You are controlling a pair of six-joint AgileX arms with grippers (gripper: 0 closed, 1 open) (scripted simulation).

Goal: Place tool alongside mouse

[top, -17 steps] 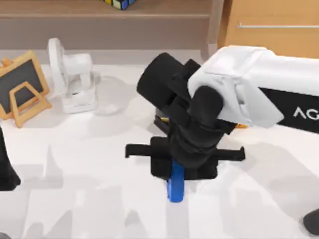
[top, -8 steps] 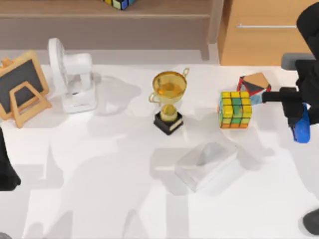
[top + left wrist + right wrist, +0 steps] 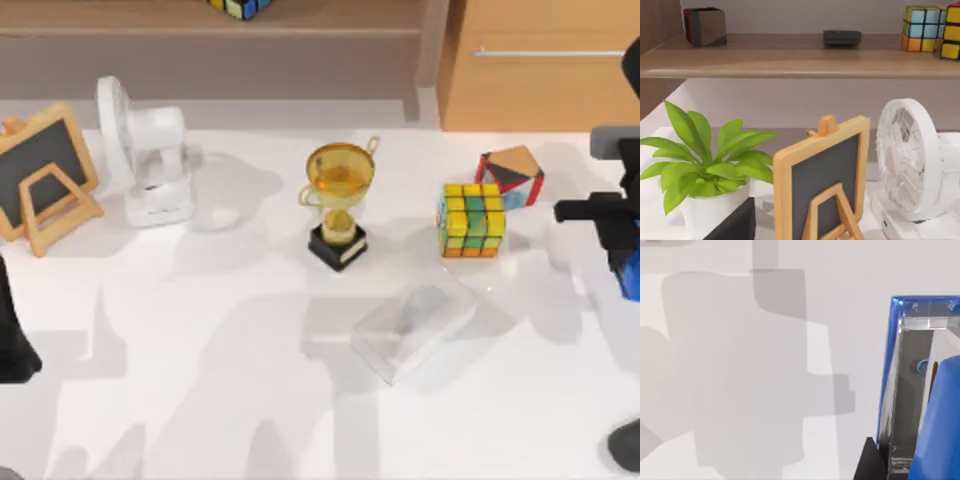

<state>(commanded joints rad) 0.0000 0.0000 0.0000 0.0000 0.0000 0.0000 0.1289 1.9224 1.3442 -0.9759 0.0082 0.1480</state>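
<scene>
At the right edge of the top view, the right hand hangs above the bench with its fingers clamped on the one blue tool, which hangs down from it clear of the surface. In the right wrist view the tool shows as a blue-framed piece with a clear face, held close under the camera over bare white bench. The single mouse, a dark rounded shape cut by the frame, lies at the bench's near right corner, well apart from the tool.

The left arm stays parked at the far left of the top view, and whether its fingers are apart or together cannot be told.

On the bench stand one gold trophy near the middle, one clear plastic box just in front of it, two puzzle cubes to the right, a square one and a skewed one just behind it, one white fan and one small easel chalkboard at the left. The left wrist view adds one potted plant beside the chalkboard, and a shelf above carrying more cubes.
</scene>
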